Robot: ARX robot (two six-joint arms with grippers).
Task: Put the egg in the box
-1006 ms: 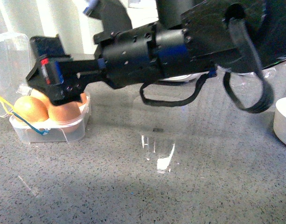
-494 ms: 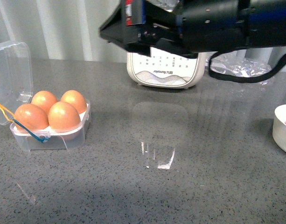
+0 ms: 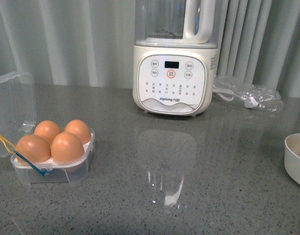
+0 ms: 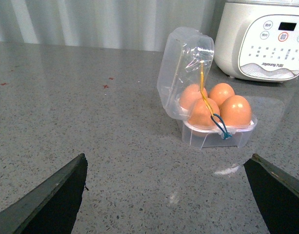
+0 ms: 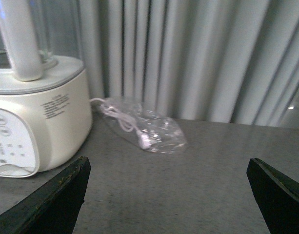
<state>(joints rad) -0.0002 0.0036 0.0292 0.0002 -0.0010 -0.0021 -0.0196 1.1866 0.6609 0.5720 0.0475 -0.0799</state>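
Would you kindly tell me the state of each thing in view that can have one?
box: lid open, four eggs inside.
blender: upright; whether it is on, unclear.
bowl: upright, contents mostly out of frame.
bagged cable: lying flat.
left gripper: open, empty.
right gripper: open, empty.

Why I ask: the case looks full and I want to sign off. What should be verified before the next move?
1. All four cells of the egg box filled: ok, four brown eggs sit in it.
2. Lid closed: not ok, it stands open.
3. Elastic loops clear of the closing path: cannot tell; they stretch from the lid to the box front, across an egg.
4. Left pincer empty: ok, open with nothing between its tips.
5. Right pincer empty: ok, open.
6. White bowl emptied: not ok, something orange still shows inside.
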